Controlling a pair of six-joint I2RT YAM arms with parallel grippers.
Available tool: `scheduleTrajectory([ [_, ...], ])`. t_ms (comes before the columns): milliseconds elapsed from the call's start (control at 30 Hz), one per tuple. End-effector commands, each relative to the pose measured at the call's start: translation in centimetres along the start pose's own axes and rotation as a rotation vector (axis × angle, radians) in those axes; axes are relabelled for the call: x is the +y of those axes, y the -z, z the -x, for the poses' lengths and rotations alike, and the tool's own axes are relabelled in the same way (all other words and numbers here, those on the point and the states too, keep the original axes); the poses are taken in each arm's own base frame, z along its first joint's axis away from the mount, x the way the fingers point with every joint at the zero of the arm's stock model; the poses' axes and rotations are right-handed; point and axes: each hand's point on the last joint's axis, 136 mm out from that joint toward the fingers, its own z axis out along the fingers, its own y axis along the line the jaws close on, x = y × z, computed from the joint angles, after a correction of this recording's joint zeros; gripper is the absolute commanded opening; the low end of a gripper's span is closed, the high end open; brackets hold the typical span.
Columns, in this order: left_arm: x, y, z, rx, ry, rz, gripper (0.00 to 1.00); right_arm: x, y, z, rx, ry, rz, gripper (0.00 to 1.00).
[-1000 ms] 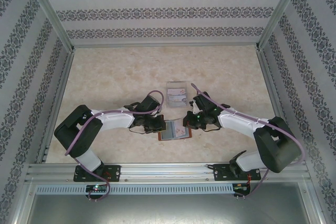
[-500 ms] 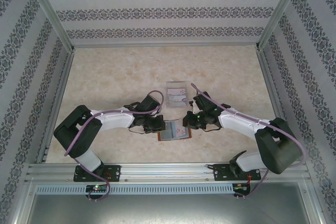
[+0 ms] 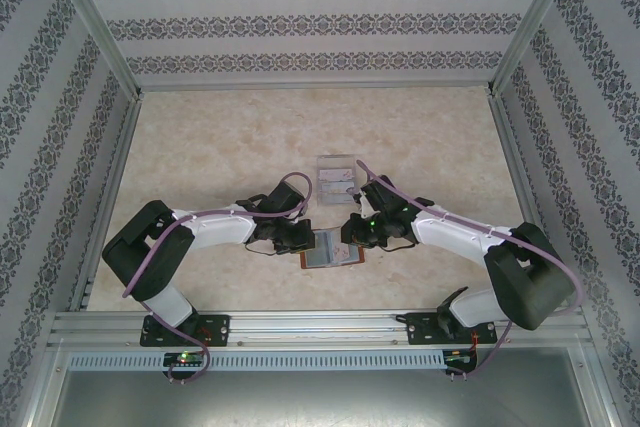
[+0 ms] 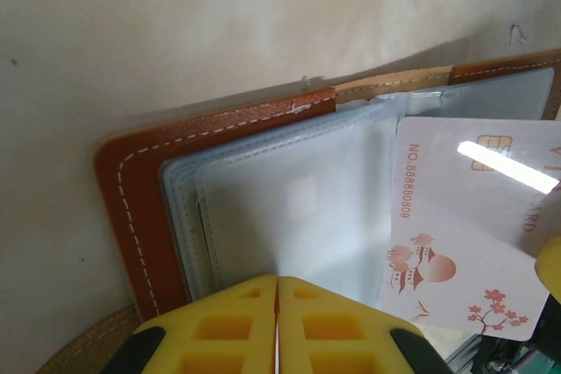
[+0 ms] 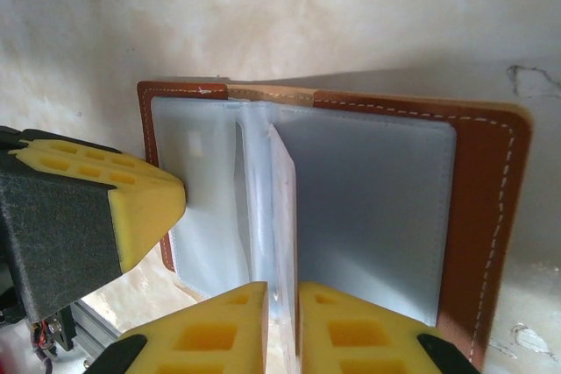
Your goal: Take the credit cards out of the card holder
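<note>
Card holder (image 3: 332, 249), a small reddish-brown leather folding case with pale stitching, lies open and flat on the beige marbled table (image 3: 250, 147), near its front edge and between the two arms' grippers, its grey-blue clear plastic sleeves (image 4: 289, 216) fanned out from the spine. The left gripper (image 4: 276, 291) has its yellow fingers pressed together with no gap, low over the sleeves of one page. From the right wrist, one of those fingers (image 5: 131, 208) sits at the holder's outer edge. A thin white plastic card (image 4: 465, 225), printed with pink blossoms, a gold chip and a row of digits, lies tilted over the other page. The right gripper (image 5: 282, 299) has its yellow fingers a narrow slot apart, and a thin pale sheet stands on edge in that slot. I cannot tell whether the pads press on it, or whether it is the card or a sleeve. A clear acrylic stand (image 3: 337, 177) holding pale cards sits just beyond the holder.
</note>
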Motion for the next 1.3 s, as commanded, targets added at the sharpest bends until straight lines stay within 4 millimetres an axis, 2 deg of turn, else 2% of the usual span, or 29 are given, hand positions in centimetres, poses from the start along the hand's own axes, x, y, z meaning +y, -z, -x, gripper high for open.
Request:
scheduleTrajectory([
  [0,0.9,0.1,-0.3,0.018,0.0,0.04,0.09,0.7,0.5,0.1,-0.01,-0.005,-0.004,0.18],
  [333,0.7,0.2,-0.3,0.017,-0.002,0.039,0.1,0.3,0.1,0.0,0.005,-0.015,-0.033,0.13],
  [600,0.2,1.0,0.0,-0.001,-0.012,0.038,0.15,1.0,1.8,0.8,-0.034,0.064,-0.027,0.08],
  [900,0.0,2.0,0.3,-0.022,-0.034,0.057,0.18,2.8,4.9,2.2,-0.044,0.366,0.034,0.06],
  [1067,0.2,2.3,0.2,-0.031,-0.034,0.063,0.18,3.4,6.7,1.9,-0.026,0.673,0.014,0.06],
  [1267,0.2,2.7,0.4,-0.042,-0.039,0.071,0.18,3.0,8.7,3.2,-0.054,0.997,-0.099,0.07],
])
